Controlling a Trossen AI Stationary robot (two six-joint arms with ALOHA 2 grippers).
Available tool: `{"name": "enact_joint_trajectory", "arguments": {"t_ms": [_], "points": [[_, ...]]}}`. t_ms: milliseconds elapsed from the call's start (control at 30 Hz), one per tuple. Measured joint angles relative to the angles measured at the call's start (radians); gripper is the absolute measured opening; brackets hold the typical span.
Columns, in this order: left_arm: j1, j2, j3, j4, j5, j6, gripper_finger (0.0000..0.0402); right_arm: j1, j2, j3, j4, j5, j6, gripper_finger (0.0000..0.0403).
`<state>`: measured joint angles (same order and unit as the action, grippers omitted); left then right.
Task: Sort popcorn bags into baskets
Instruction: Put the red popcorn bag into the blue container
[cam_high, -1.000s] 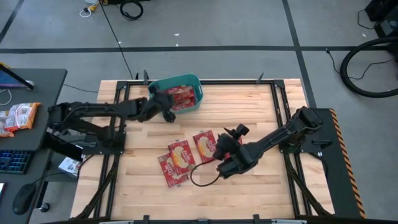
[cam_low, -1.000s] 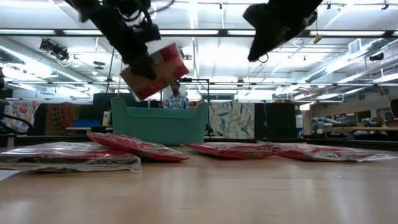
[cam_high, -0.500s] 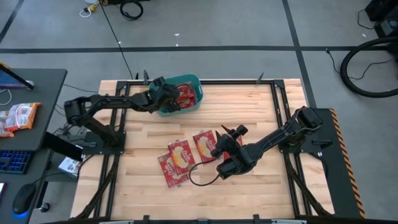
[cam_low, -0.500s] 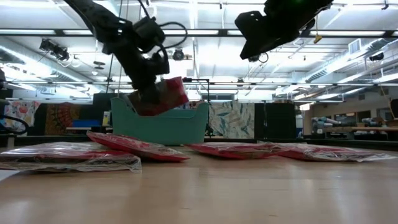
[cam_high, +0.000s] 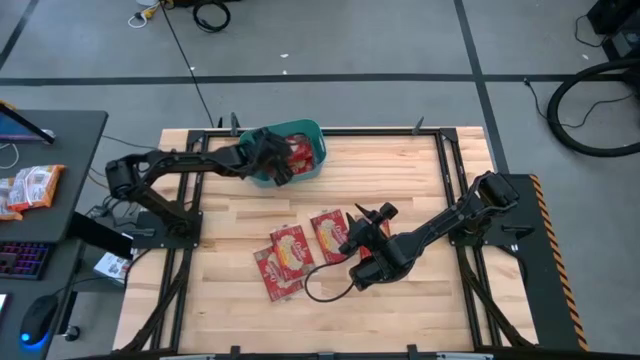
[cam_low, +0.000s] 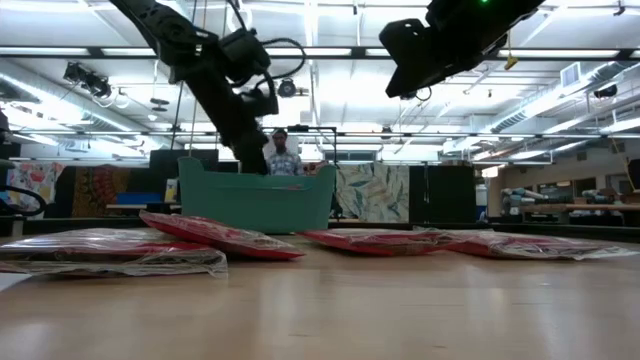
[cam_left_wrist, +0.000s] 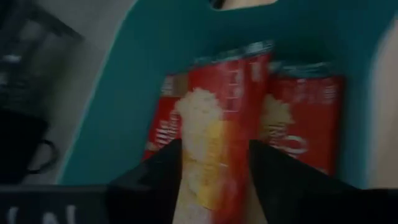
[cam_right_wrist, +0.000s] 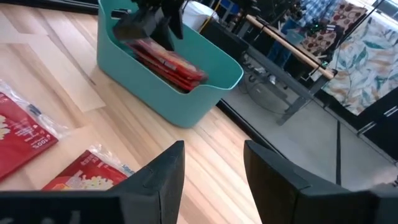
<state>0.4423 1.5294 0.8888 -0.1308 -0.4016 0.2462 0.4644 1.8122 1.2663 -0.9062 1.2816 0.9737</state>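
Observation:
The teal basket (cam_high: 300, 135) stands at the table's far edge, left of the middle, with several red popcorn bags (cam_left_wrist: 224, 118) stacked inside it. My left gripper (cam_high: 278, 166) hangs open just above the basket's near-left part; one bag lies below the gap between its fingers (cam_left_wrist: 155, 177). More popcorn bags (cam_high: 291, 250) (cam_high: 329, 233) (cam_high: 277, 276) lie flat on the middle of the table. My right gripper (cam_high: 352, 233) hovers open above the bags' right side (cam_right_wrist: 214, 180), clear of them. One more bag (cam_high: 374, 228) partly shows beneath it.
A black cable loop (cam_high: 322, 290) hangs in the air from the right arm. A side desk at the left holds orange-and-white snack packets (cam_high: 30, 188) and a keyboard (cam_high: 22, 258). In the low view a person (cam_low: 285, 155) stands behind the basket. Bare wood lies at the table's near and right parts.
My left gripper has carried a popcorn bag a little toward the far edge and down over the basket. It has then opened and let go, and the bag has dropped inside, out of the low view. My right gripper has tipped slightly above the bags.

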Motion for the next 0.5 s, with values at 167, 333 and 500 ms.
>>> {"name": "enact_joint_trajectory", "arguments": {"t_ms": [167,333,500], "points": [[0.001,-0.085,0.016,-0.072,0.095,-0.048,0.0207,0.005,0.000,0.000,0.015,-0.022,0.002,0.0169],[-0.035,-0.212,-0.023,-0.103,0.422,-0.051,0.0197,0.004,0.000,0.001,0.032,-0.068,-0.004,0.0169],[-0.150,-0.262,-0.115,-0.106,0.539,-0.044,0.0186,-0.003,0.000,0.001,0.052,-0.074,-0.016,0.0169]]}}
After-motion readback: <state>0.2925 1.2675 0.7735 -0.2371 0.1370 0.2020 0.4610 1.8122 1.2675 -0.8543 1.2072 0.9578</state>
